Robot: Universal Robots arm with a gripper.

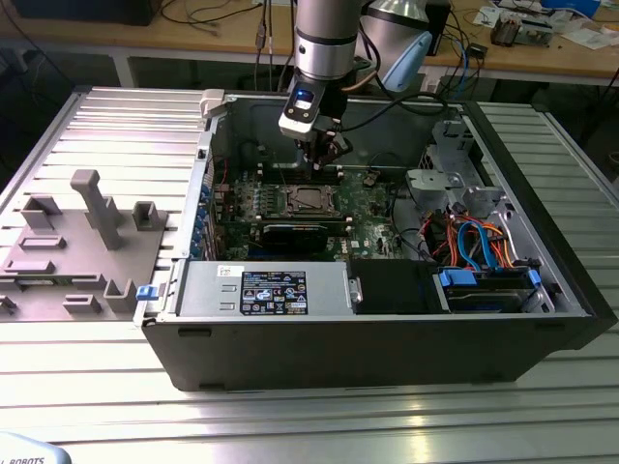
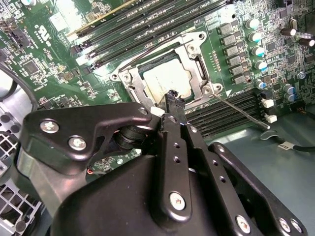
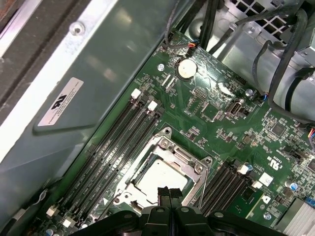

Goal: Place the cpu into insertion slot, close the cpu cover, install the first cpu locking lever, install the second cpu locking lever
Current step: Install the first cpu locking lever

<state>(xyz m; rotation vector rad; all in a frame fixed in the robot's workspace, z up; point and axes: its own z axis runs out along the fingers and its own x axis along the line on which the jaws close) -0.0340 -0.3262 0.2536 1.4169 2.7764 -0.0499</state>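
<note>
While the robot arm (image 1: 324,39) hung straight down into the open computer case (image 1: 387,338), a grey tray (image 1: 58,285) with upright pegs lay at the exterior view's left. It sat on the ribbed metal table (image 1: 290,416), just beside the case. Inside the case, near its front wall, sat a grey power box (image 1: 261,288) with a sticker on it. Behind that lay the green motherboard (image 1: 372,193). The gripper (image 1: 327,162) hung just over the board, close to the insertion slot (image 1: 308,200). The cpu (image 2: 165,78) lay flat in the slot with its dull silver top facing up. The cpu cover (image 2: 194,54) lay down flat around it, so the chip showed through the square hole. In both wrist views the gripper's two black fingers (image 3: 164,194) were pressed together with nothing between them. Their tips stood at the edge of the slot's metal frame, but it could not be told whether they touched it. A thin metal lever (image 2: 243,112) stuck out from one corner of the slot. Long black memory slots (image 3: 110,157) ran along two sides of the slot. A round silver battery (image 3: 185,69) sat farther off on the board. At the exterior view's right, blue and orange cables (image 1: 479,237) curled beside a silver drive cage (image 1: 435,179).
</note>
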